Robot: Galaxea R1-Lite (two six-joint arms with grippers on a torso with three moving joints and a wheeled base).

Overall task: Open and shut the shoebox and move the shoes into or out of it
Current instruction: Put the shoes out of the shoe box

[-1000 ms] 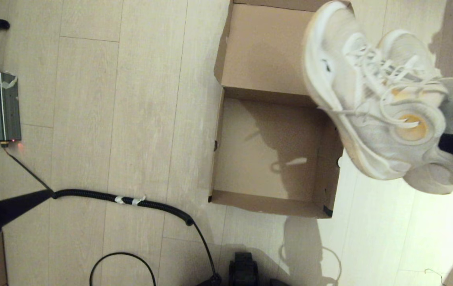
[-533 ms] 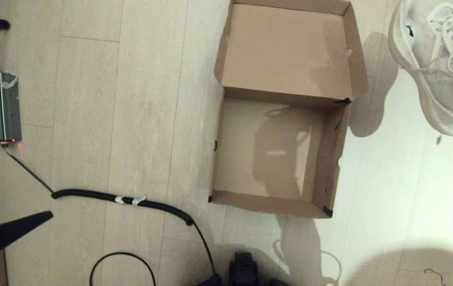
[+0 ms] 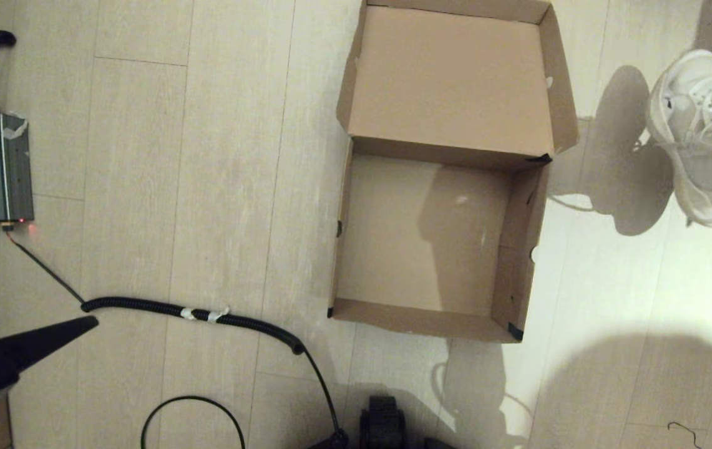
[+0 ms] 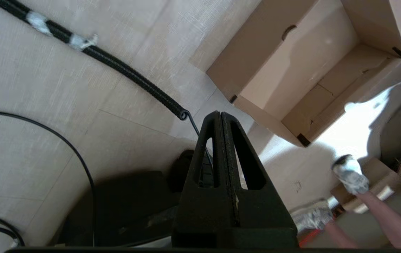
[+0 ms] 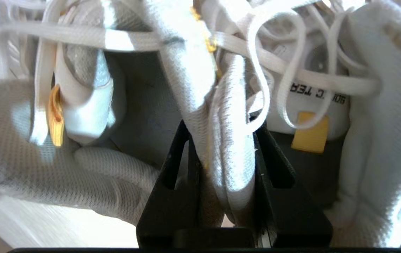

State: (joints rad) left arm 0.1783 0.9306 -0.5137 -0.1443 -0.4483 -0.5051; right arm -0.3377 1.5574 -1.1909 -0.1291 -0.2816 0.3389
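Shoes (image 3: pixel 702 140) have swung off the shoebox (image 3: pixel 440 240), now well right of it. Right gripper (image 5: pixel 221 140) pinches both collars together; one probably slips. Left gripper (image 4: pixel 221 121) closed, empty, left of shoebox.

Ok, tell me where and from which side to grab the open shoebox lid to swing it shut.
Grip the lid's far rim of the shoebox, coming from the far side. The lid lies folded back flat beyond the box, hinged along the shared edge, so that upturned rim is its free, thin edge. The left tool, shut and empty, is probably the one to use; the right tool holds the shoes.
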